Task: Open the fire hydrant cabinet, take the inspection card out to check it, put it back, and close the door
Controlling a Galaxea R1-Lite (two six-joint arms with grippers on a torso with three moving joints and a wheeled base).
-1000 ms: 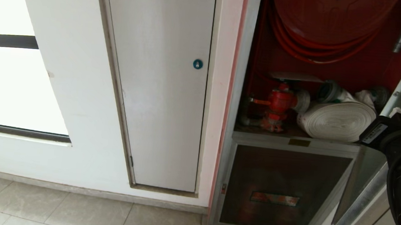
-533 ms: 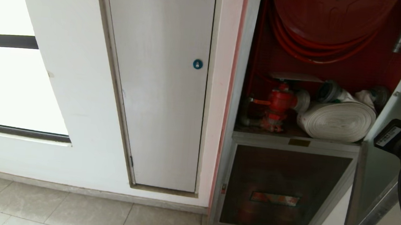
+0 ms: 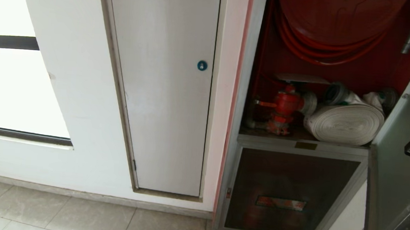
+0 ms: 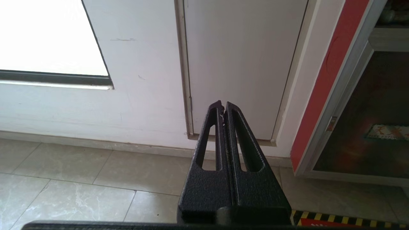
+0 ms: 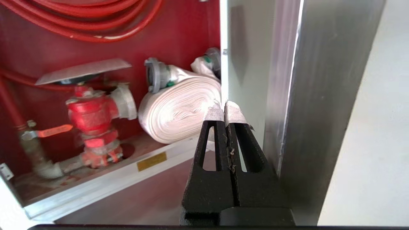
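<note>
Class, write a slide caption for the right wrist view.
Right gripper, shut, beside the open door; inspection card rests atop the red valve.

Brushed-metal fire hydrant cabinet (image 3: 297,145), white woven cloth hose (image 3: 343,123), matt rough black claw (image 5: 224,108).

Daylight's blowing out the window (image 3: 9,88) on the left, the red cabinet interior (image 3: 340,72) is sitting dimmer, and the valve (image 5: 91,116) is looking slightly blurred.

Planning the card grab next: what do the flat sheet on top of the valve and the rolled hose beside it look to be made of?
The inspection card looks like thin paper or plastic sheet, pale and flat; which one I cannot tell. The rolled hose looks like woven white fabric, matte, wound in flat layers. The valve looks like red-painted cast metal, slightly glossy.
</note>
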